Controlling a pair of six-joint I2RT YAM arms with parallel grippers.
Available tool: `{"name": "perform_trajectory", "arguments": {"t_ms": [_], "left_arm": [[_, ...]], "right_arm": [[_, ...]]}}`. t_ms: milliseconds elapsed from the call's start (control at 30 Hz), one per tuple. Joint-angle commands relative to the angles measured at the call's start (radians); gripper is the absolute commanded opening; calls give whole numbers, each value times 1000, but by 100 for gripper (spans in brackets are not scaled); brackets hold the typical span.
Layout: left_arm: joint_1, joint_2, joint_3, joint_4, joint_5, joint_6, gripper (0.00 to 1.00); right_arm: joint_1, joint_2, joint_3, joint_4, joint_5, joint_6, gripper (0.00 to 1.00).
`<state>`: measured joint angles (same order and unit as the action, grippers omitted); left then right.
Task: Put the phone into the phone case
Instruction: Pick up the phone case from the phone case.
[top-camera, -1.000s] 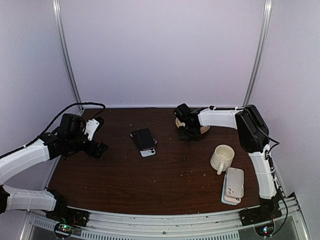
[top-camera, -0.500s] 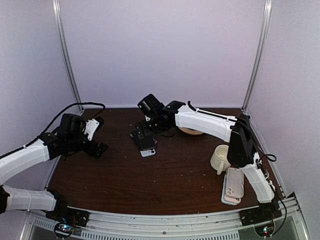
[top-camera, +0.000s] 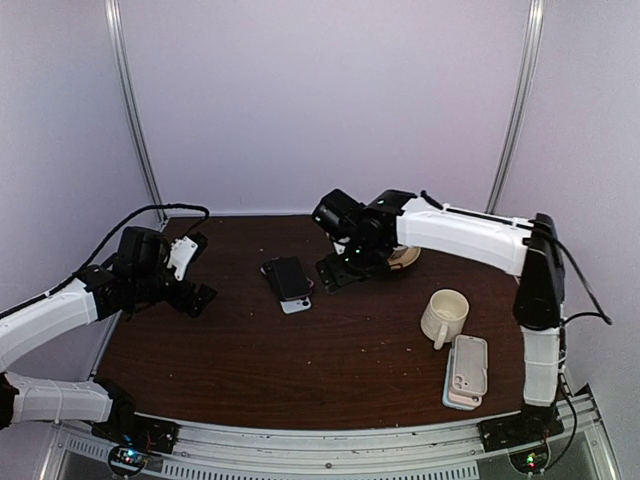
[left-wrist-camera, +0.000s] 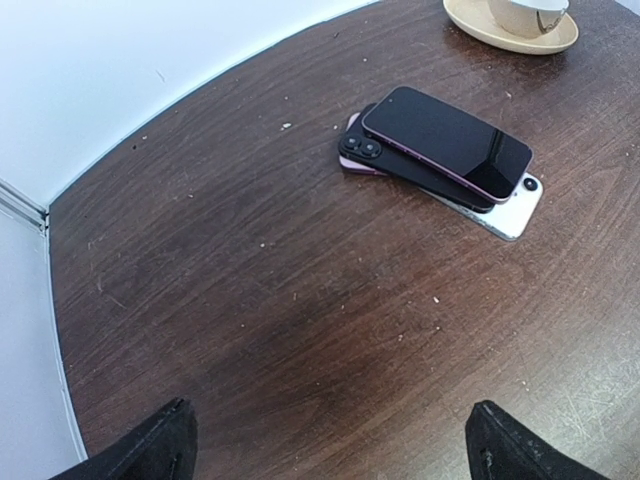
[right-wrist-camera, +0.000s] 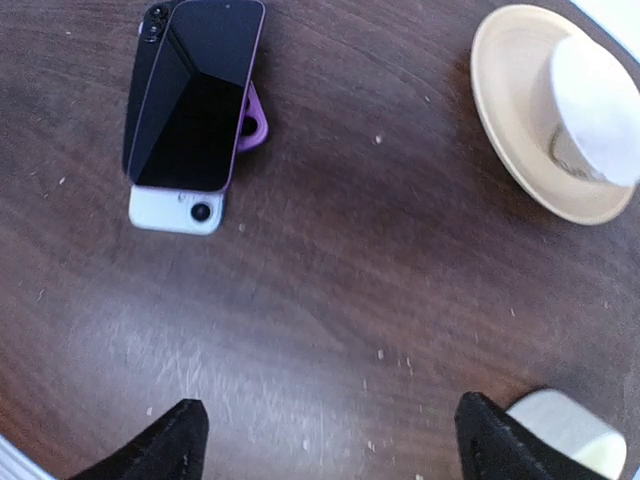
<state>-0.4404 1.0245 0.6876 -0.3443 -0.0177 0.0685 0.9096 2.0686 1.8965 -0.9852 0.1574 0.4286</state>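
Note:
A phone (top-camera: 288, 277) with a dark screen and purple edge lies on top of a small stack in the middle of the table, also seen in the left wrist view (left-wrist-camera: 447, 142) and the right wrist view (right-wrist-camera: 198, 95). Under it are a black device (left-wrist-camera: 400, 165), a purple phone case (right-wrist-camera: 253, 125) and a white phone (right-wrist-camera: 175, 212). My right gripper (top-camera: 345, 272) (right-wrist-camera: 332, 435) hovers open just right of the stack, nothing between its fingers. My left gripper (top-camera: 200, 270) (left-wrist-camera: 330, 445) stands open at the left, apart from the stack.
A cream saucer (right-wrist-camera: 520, 150) with a cup (right-wrist-camera: 595, 100) sits at the back right, behind my right arm. A cream mug (top-camera: 444, 316) stands at the right. In front of it lie two stacked pale phones or cases (top-camera: 466, 371).
My right arm swung from the saucer left to the stack, then drew back a little to the right, and its gripper opened. The stack and my left arm have not moved.

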Motion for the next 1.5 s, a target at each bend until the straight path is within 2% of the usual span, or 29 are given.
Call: {"name": "perform_trajectory", "arguments": {"t_ms": [0,133,200,333,533,933,1000,1233,1467], "left_arm": [[-4,-18,4,16,18,-16,97],[-5,-24,4,16,50,-23,98],[-6,-22,5,17,59,-26,97],[-6,-22,7,15,66,-30,98],[-8,-22,6,13,61,-31,97],[-9,-16,6,10,56,-25,97],[-10,-16,6,11,53,-26,97],[-11,-16,6,10,55,-25,97],[-11,-17,7,10,62,-25,98]], "right_arm": [[15,-252,-210,-210,-13,145,83],[25,-439,-463,-314,26,325,55],[27,-540,-588,-299,35,404,47],[19,-679,-789,-271,67,525,46],[-71,-761,-974,-107,-19,536,46],[-137,-777,-1110,45,-114,537,39],[-141,-771,-1113,32,-104,535,33],[-146,-789,-1122,12,-129,540,0],[-153,-878,-1072,-93,-67,562,0]]}}
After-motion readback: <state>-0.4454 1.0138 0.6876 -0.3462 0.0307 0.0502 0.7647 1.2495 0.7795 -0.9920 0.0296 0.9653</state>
